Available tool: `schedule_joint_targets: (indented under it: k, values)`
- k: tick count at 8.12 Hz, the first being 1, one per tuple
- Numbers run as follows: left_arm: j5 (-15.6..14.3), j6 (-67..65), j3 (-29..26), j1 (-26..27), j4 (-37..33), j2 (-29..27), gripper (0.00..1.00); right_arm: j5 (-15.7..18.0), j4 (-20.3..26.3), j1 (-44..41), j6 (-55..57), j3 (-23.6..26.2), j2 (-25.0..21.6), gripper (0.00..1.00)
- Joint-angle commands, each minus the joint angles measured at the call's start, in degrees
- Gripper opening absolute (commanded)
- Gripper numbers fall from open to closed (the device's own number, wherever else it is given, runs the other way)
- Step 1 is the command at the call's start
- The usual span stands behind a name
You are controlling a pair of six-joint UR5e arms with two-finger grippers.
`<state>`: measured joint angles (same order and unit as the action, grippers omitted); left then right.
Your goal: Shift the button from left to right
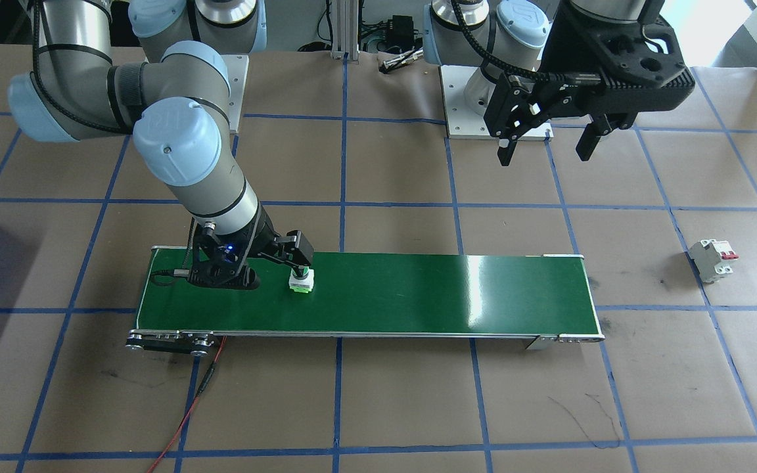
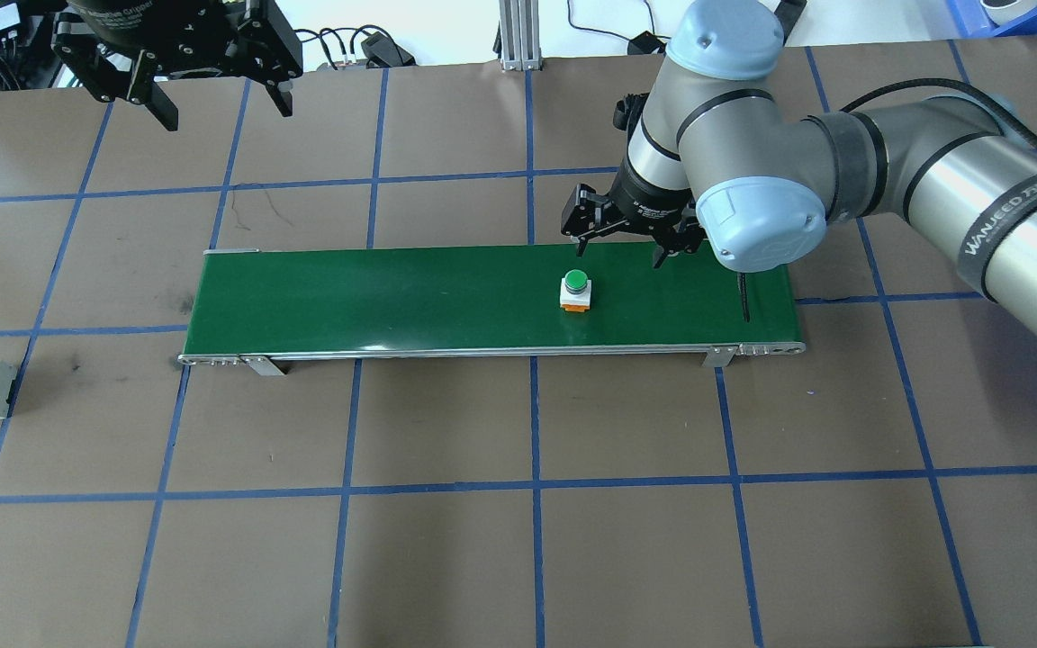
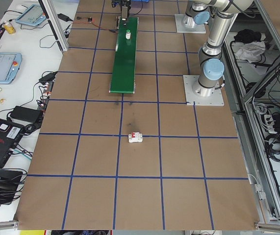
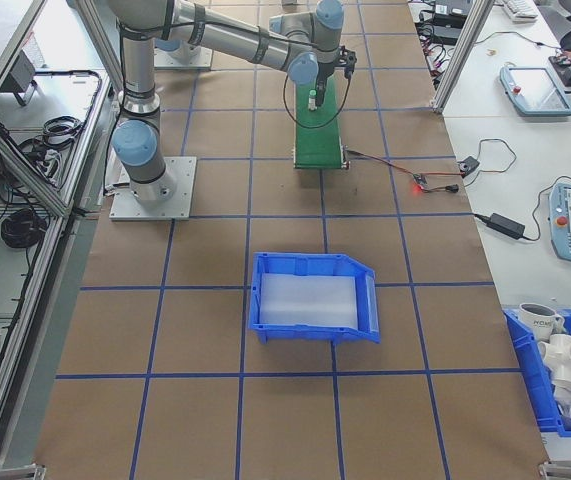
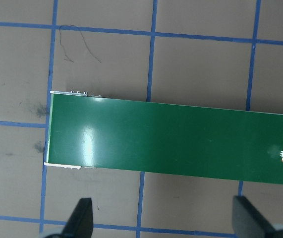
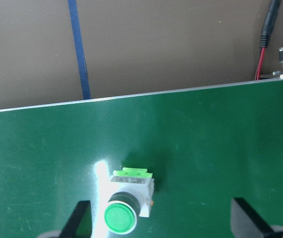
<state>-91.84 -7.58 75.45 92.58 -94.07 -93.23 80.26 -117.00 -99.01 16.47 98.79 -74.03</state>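
The button point(image 2: 576, 291) stands upright on the green conveyor belt point(image 2: 392, 297), seemingly off-centre under the spread right tool point(image 2: 631, 238). Centre it first, descend, then pinch the white body. Left tool point(image 2: 212, 81) hangs spread.

- The green belt point(image 1: 418, 295) is looking smooth and shiny (light is bouncing off it).
- The button point(image 6: 126, 206) is looking like shiny plastic.
- The brown table cover point(image 2: 518, 558) is looking dull, like paper.
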Motion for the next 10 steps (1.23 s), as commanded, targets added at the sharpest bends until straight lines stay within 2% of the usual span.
schedule_joint_targets:
  k: [1, 2, 3, 5, 6, 7, 8, 10]
  values:
    - [0.3, 2.3, 0.0, 0.0, 0.0, 0.5, 1.0, 2.9, -1.1, -0.2, -3.0, 0.1, 3.7, 1.0]
    - [0.3, 2.3, 0.0, 0.0, 0.0, 0.6, 1.0, 6.9, -0.8, -0.2, -7.7, 0.6, 3.9, 0.96]
    - [0.2, 2.3, 0.0, 0.0, -0.1, 0.9, 1.0, 8.6, -0.2, -0.1, -10.6, 3.1, 4.1, 0.8]
    - [0.3, 2.3, 0.1, 0.0, -0.1, 0.6, 1.0, 8.6, 0.6, 0.7, -11.9, 3.3, 3.6, 0.18]
    - [0.6, 2.3, 0.7, 0.0, 0.0, 0.3, 1.0, 8.6, 2.0, 2.6, -14.2, 3.3, 3.3, 0.0]
    - [0.4, 2.3, 1.0, 0.0, 0.0, 0.9, 1.0, 9.1, 2.4, 6.0, -17.1, 2.5, 1.8, 0.0]
    - [0.3, 2.3, 0.8, 0.0, 0.0, 1.4, 1.0, 9.3, 5.3, 9.6, -21.4, 0.7, 0.0, 0.0]
    - [0.4, 2.3, 0.9, 0.0, 0.0, 1.3, 1.0, 9.6, 14.0, 18.7, -36.5, -5.0, -2.6, 0.0]
